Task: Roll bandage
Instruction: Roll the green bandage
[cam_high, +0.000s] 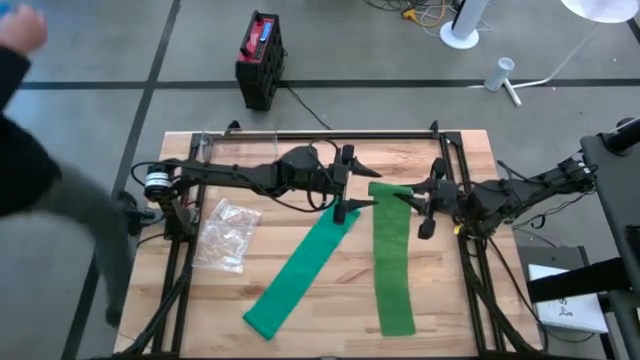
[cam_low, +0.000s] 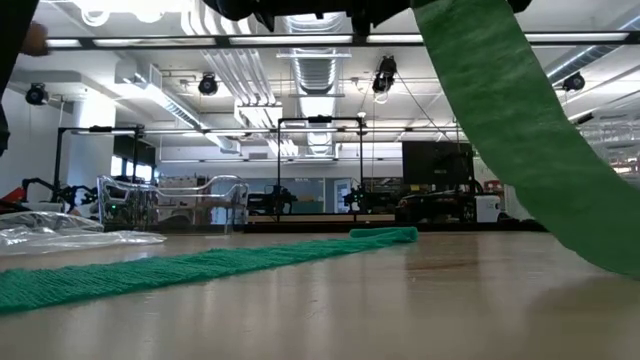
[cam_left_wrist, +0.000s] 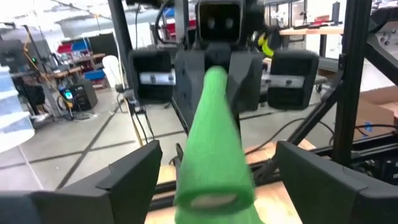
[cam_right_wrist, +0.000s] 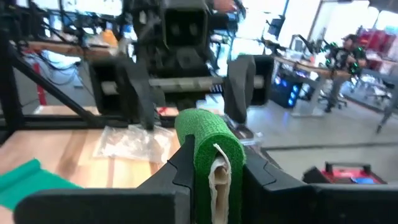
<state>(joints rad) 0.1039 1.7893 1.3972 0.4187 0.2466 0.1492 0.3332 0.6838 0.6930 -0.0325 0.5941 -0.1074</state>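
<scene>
Two green bandages are in view. One (cam_high: 300, 270) lies flat and slanted on the wooden table, seen edge-on in the low view (cam_low: 200, 265). The other (cam_high: 393, 260) has its far end wound into a small roll (cam_right_wrist: 208, 140) with a pale core, and my right gripper (cam_high: 412, 197) is shut on that roll, well above the table. My left gripper (cam_high: 347, 185) faces it from the table's left, open, with its fingers (cam_left_wrist: 130, 177) wide on either side of the roll's free end (cam_left_wrist: 214, 186), not touching it. My right gripper pinches the rolled end of the bandage (cam_right_wrist: 202, 155) between its two fingers, coming level from the table's right. The roll lies along the fingers and sticks out toward my left gripper. The unrolled strip (cam_low: 520, 130) hangs down from it, its lower end flat on the table (cam_high: 396, 315).
A crumpled clear plastic bag (cam_high: 228, 235) lies at the table's left. Dark metal frame rails (cam_high: 320, 133) run along the far edge and both sides. A person (cam_high: 40, 170) stands off the left edge. A red and black box (cam_high: 260, 60) sits on the floor beyond.
</scene>
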